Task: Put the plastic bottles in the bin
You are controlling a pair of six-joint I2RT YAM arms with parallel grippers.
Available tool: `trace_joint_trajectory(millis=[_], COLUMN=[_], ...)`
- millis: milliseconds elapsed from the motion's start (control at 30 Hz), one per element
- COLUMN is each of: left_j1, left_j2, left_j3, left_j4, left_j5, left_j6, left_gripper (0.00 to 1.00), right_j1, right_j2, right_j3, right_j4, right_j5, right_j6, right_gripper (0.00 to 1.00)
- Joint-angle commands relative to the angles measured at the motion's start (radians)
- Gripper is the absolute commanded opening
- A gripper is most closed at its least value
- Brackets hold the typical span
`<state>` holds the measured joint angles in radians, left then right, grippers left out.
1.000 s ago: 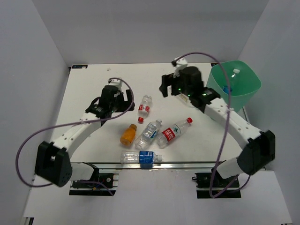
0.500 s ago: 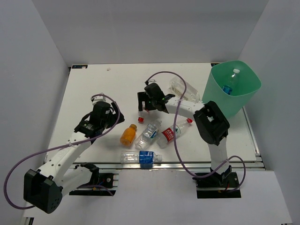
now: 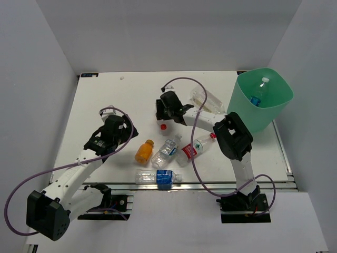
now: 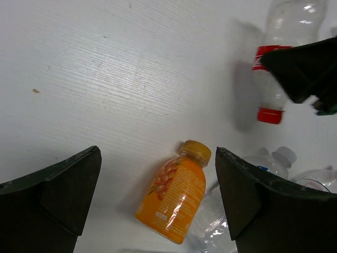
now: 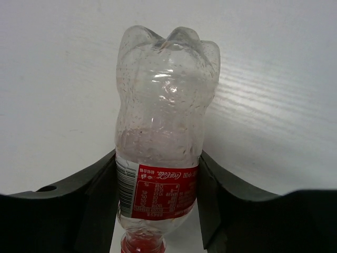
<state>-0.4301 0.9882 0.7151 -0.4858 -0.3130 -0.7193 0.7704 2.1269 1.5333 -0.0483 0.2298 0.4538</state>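
Note:
My right gripper (image 3: 162,117) is shut on a small clear bottle with a red label and red cap (image 5: 163,121), both jaws pressed against its label; the bottle is just off the white table (image 3: 105,100). My left gripper (image 4: 158,158) hangs open above the orange bottle (image 4: 176,197), touching nothing. In the top view the orange bottle (image 3: 144,152), a clear bottle (image 3: 167,149), a red-labelled bottle (image 3: 195,147) and a blue-labelled bottle (image 3: 158,176) lie near the front. A squarish clear bottle (image 3: 205,100) lies beside the mint-green bin (image 3: 239,97), which holds one bottle (image 3: 258,94).
White walls enclose the table on three sides. The bin stands at the far right corner. Purple cables loop off both arms. A metal rail (image 3: 200,184) runs along the near edge.
My right arm came down at mid-table and its jaws closed on the red-labelled bottle. My left arm drew back toward the near side and stayed open.

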Motion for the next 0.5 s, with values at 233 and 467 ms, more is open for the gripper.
trace_joint_trajectory(millis=[233,467], left_j1=[0.001,0.001], left_j2=[0.036,0.096], left_j3=[0.04,0.05], left_j4=[0.131,0.205], left_j5=[-0.023,0.019], left_j6=[0.034,0.06], left_gripper=[0.98,0.98], right_j1=[-0.353,-0.712], right_j2=[-0.626,-0.808], right_j3=[0.025,-0.154], right_j4=[-0.01,-0.03], right_j5=[-0.186,-0.096], right_j6=[-0.351,-0.448], right_gripper=[0.18,0.27])
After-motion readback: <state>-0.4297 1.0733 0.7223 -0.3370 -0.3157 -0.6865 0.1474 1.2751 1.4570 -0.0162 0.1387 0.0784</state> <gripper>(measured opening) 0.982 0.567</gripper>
